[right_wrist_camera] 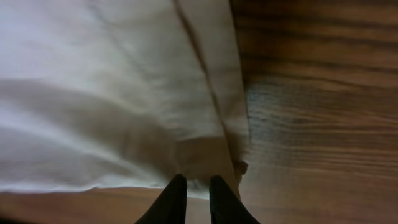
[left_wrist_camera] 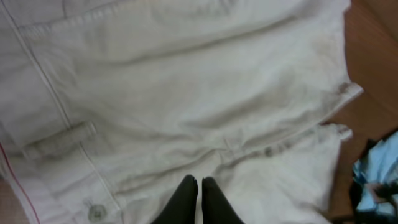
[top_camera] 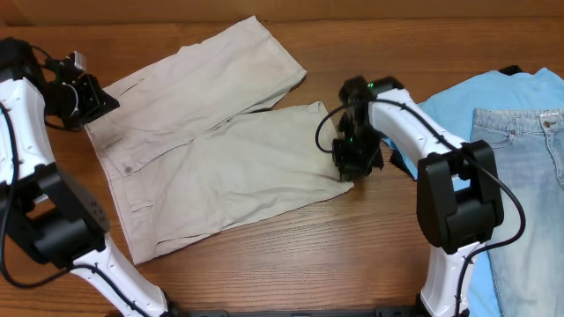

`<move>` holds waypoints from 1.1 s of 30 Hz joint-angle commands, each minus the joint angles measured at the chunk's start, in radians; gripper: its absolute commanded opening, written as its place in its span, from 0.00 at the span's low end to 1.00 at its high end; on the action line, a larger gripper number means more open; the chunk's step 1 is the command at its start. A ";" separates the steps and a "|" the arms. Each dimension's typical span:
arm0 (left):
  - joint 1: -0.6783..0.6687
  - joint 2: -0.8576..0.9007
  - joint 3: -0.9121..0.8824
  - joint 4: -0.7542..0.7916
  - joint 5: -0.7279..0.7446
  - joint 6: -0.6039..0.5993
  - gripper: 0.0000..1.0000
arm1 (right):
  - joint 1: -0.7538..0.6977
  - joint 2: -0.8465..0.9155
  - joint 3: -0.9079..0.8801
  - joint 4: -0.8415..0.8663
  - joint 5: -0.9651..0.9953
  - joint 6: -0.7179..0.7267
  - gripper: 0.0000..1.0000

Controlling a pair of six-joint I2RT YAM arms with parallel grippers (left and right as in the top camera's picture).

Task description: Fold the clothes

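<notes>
Left gripper [left_wrist_camera: 199, 186]: fingers pressed together, tips over the cloth by the waistband's 10 o'clock end; pinch not discernible. Right gripper [right_wrist_camera: 198, 186]: narrow slit between the fingers, tips at the hem corner of the nearer leg, 3 o'clock side; can't tell if cloth is caught. Shorts [top_camera: 211, 150]: pale beige, lying flat and lightly creased on the wooden table [top_camera: 308, 255], waistband toward 9 o'clock, button showing, legs splayed toward 1 and 3 o'clock. Light blue T-shirt [top_camera: 458, 97] and jeans [top_camera: 529, 176] at far 3 o'clock.
</notes>
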 commanded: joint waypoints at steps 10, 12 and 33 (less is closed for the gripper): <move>-0.077 -0.346 0.027 -0.222 -0.039 0.104 0.10 | -0.099 0.000 -0.229 0.255 0.168 0.148 0.05; -0.095 -0.368 0.025 -0.270 -0.122 0.013 0.11 | -0.124 0.000 -0.220 0.238 0.147 0.146 0.06; -0.065 -0.369 -0.745 0.177 -0.403 -0.208 0.53 | -0.136 -0.003 -0.218 0.229 0.089 0.041 0.14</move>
